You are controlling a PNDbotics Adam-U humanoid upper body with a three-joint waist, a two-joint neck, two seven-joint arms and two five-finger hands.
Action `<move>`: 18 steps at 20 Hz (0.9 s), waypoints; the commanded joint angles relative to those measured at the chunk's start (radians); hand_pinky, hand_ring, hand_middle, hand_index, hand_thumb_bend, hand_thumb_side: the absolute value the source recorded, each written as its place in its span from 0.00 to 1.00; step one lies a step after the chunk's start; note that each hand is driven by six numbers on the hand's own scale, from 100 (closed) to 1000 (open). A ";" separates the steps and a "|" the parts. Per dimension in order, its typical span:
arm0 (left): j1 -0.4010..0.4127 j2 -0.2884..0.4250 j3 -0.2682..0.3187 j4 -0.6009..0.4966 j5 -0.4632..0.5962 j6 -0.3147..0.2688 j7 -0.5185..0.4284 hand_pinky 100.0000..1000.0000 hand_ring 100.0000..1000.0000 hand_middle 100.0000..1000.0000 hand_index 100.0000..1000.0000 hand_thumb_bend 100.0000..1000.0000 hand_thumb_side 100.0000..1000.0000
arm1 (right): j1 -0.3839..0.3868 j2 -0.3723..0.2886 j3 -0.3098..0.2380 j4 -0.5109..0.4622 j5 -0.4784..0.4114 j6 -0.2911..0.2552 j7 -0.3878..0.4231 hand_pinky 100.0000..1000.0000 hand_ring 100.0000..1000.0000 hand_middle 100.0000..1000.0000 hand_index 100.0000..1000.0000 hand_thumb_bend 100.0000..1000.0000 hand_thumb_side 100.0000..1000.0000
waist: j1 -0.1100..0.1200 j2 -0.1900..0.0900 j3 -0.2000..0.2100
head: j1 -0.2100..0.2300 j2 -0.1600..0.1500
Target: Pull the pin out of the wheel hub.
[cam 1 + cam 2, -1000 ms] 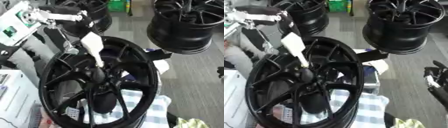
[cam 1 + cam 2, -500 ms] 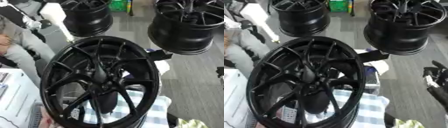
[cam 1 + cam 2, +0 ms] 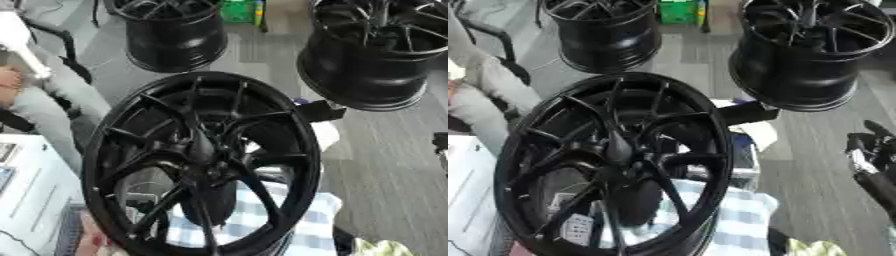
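The big black wheel hub (image 3: 203, 159) stands tilted in the middle, its spokes meeting at a dark centre (image 3: 208, 152). A dark cone stands in that centre. A blurred white shape (image 3: 16, 47) lies at the top left edge; it is the white thing at my left hand. My left hand is almost out of view. My right hand (image 3: 871, 150), black, rests at the right edge well clear of the hub, its fingers relaxed and holding nothing.
Two more black wheels (image 3: 173, 31) (image 3: 385, 52) stand on the grey floor behind, with a green container (image 3: 236, 10) between them. A blue-checked cloth (image 3: 249, 225) lies under the hub. A person in grey (image 3: 44, 102) sits at the left, above a white surface (image 3: 26, 190).
One second ago my left hand held a white pin at the hub's centre. It drew away to the upper left and has almost left the view; a dark cone still stands at the centre.
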 commanded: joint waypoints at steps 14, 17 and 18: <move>0.154 -0.049 0.122 0.302 -0.428 -0.004 0.434 0.84 0.84 0.91 0.95 0.70 0.74 | -0.007 -0.014 -0.012 -0.010 -0.002 0.001 -0.004 0.78 0.78 0.70 0.93 0.00 0.40 | -0.015 0.002 -0.002 | -0.006 0.005; 0.160 -0.070 0.124 0.312 -0.394 -0.007 0.500 0.84 0.83 0.89 0.94 0.67 0.76 | -0.007 -0.013 -0.013 -0.011 -0.003 0.001 -0.004 0.78 0.78 0.70 0.93 0.00 0.40 | -0.019 0.003 -0.002 | -0.005 0.005; 0.162 -0.075 0.124 0.308 -0.380 -0.011 0.505 0.84 0.83 0.88 0.94 0.66 0.77 | -0.008 -0.013 -0.013 -0.011 -0.003 0.001 -0.005 0.78 0.78 0.70 0.93 0.00 0.40 | -0.020 0.003 -0.002 | -0.005 0.005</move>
